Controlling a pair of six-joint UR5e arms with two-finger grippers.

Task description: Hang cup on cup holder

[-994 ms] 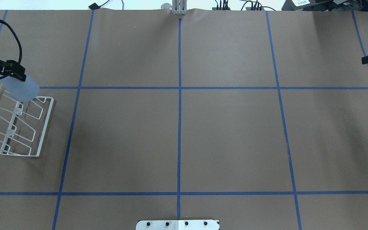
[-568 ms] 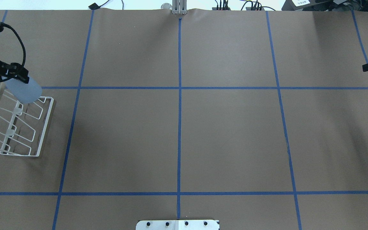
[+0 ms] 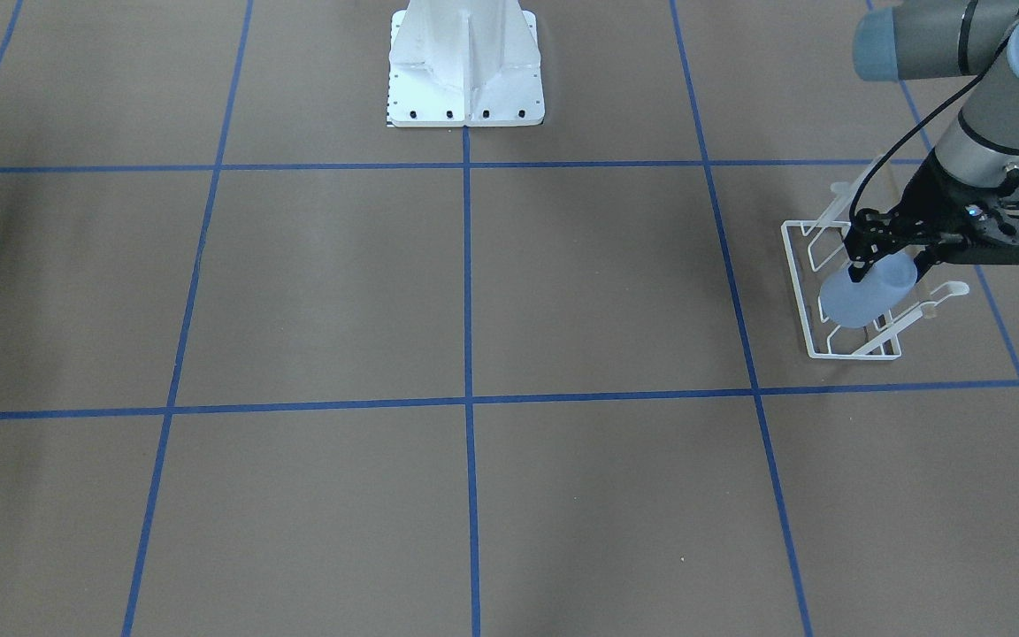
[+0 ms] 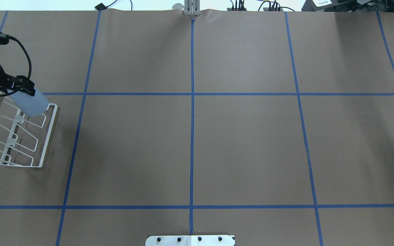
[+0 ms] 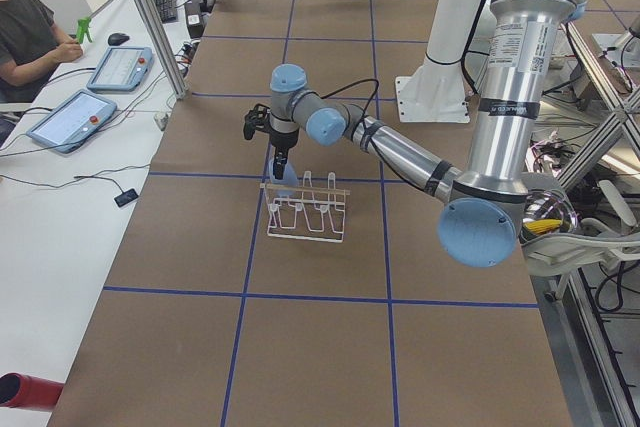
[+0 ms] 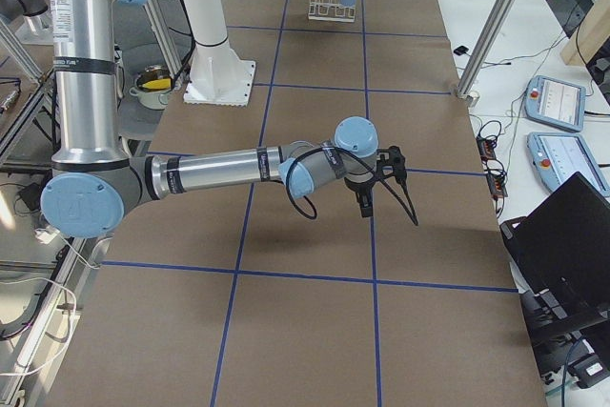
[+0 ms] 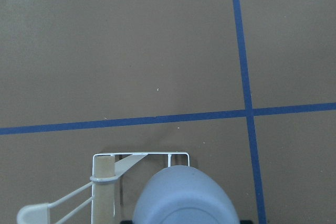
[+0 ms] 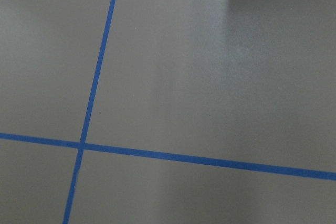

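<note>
Front view: left arm slants down over the cup holder (image 3: pixel 799 287). Left claw (image 3: pixel 886 264) pinches the cup (image 3: pixel 857 301), which sits tilted above the holder's end away from the robot base.
Overhead: cup (image 4: pixel 32 103) overlaps that holder corner.
Left side view: left claw hangs roughly vertical.
Right side view: right arm stretched out low, right claw (image 6: pixel 367 205) above the tabletop (image 6: pixel 305 331). Can't tell if it's spread or pressed together.
Left wrist: cup just beside the wooden bar (image 7: pixel 103 187).

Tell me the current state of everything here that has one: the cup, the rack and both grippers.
cup: tilted, gripped, over the rack's far end, not yet released.
rack: upright on the table, its other prongs bare.
left gripper: shut on the cup.
right gripper: above the table, away from the rack; open or shut cannot be told.
</note>
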